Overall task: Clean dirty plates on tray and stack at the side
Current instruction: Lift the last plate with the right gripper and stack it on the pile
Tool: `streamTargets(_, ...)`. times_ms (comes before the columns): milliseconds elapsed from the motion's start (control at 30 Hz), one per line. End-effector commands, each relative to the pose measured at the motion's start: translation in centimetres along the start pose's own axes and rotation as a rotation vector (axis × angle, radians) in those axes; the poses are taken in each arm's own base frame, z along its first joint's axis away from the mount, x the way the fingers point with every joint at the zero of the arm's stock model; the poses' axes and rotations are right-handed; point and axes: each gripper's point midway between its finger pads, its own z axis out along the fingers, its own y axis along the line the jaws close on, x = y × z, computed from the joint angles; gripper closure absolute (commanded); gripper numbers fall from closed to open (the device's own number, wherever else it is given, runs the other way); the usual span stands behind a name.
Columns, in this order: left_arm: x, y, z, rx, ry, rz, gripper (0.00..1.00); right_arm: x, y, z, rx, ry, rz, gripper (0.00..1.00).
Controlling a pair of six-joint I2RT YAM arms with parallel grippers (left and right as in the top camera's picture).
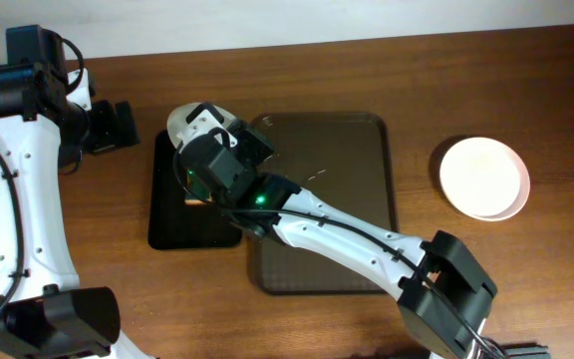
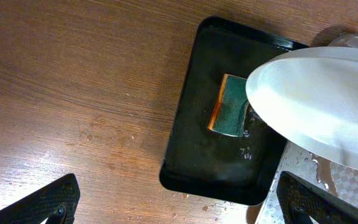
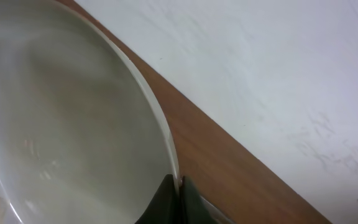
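My right tool (image 3: 178, 193) pinches the rim of a white plate (image 3: 61, 124), tilted above the small black tray (image 2: 191, 124); my left tool (image 2: 182, 205) hangs spread over the bench (image 2: 73, 74).

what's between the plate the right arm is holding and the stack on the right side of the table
Nothing visible blocks it. The held plate hangs over the black tray. Between it and the stack lie only the flat brown tray and the table.
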Motion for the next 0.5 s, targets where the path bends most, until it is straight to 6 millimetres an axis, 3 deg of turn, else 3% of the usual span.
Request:
streamTargets(0, -0.1, 0.0, -0.5, 0.011, -0.014, 0.002, 0.00, -1.9, -2.7, -1.5, 0.043, -0.041, 0.061, 0.96)
streamTargets(67, -0.1, 0.0, -0.5, 0.011, -0.014, 0.002, 0.00, -0.8, -2.7, -1.3, 0.038, -0.002, 0.127, 0.96)
streamTargets(133, -0.1, 0.0, -0.5, 0.011, -0.014, 0.002, 0.00, 1.7, -2.8, -0.6, 0.021, 0.085, 0.262, 0.96)
streamTargets(200, -0.1, 0.0, -0.5, 0.011, -0.014, 0.002, 0.00, 4.1, -3.4, 0.3, -0.029, 0.180, 0.511, 0.96)
streamTargets(233, -0.1, 0.0, -0.5, 0.011, -0.013, 0.002, 0.00, 4.4, -4.0, 0.5, -0.070, 0.203, 0.589, 0.96)
streamTargets(333, -0.1, 0.0, -0.5, 0.011, -0.014, 0.002, 0.00, 5.1, -9.2, 0.3, -0.221, 0.254, 0.830, 0.96)
streamTargets(367, -0.1, 0.0, -0.5, 0.011, -0.013, 0.002, 0.00, 6.5, -11.5, 0.0, -0.259, 0.302, 0.906, 0.96)
streamTargets(400, -0.1, 0.0, -0.5, 0.011, -0.013, 0.002, 0.00, 9.1, -13.7, -0.5, -0.259, 0.387, 0.973, 0.96)
streamTargets(467, -0.1, 0.0, -0.5, 0.011, -0.014, 0.002, 0.00, 16.3, -18.2, -1.2, -0.129, 0.590, 1.068, 0.96)
